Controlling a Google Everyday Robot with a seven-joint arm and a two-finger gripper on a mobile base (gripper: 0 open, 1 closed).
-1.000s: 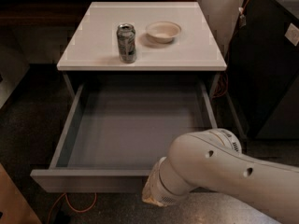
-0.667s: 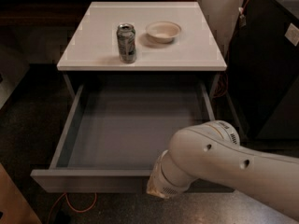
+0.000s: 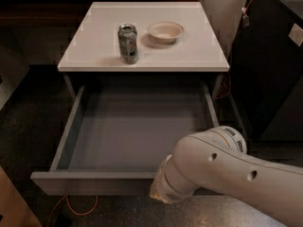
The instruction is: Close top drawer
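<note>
Top drawer [image 3: 137, 126]: a wide, deep matte-grey drawer, pulled fully out from under the worktop towards the viewer. Its grey floor and side walls are in plain view, and its flat front panel runs across the lower part of the scene.
Arm [image 3: 227, 169]: a thick, cream-white arm that enters from the lower right corner and bends left and downward. Its rounded elbow sits over the drawer's front right corner, and its end dips in front of the front panel.
Worktop [image 3: 189, 51]: a white square top directly above the drawer's opening.
Dark unit [image 3: 274, 70]: a black cabinet standing to the right of the worktop.
Bowl [image 3: 165, 31]: pale and shallow, upright on the worktop, just right of the can.
Can [image 3: 128, 43]: a drinks can, upright, near the worktop's front edge.
Gripper [image 3: 160, 196]: at the arm's low end, right at the drawer's front panel, right of its middle. It is mostly hidden by the wrist, so I cannot tell whether it is spread or closed.
</note>
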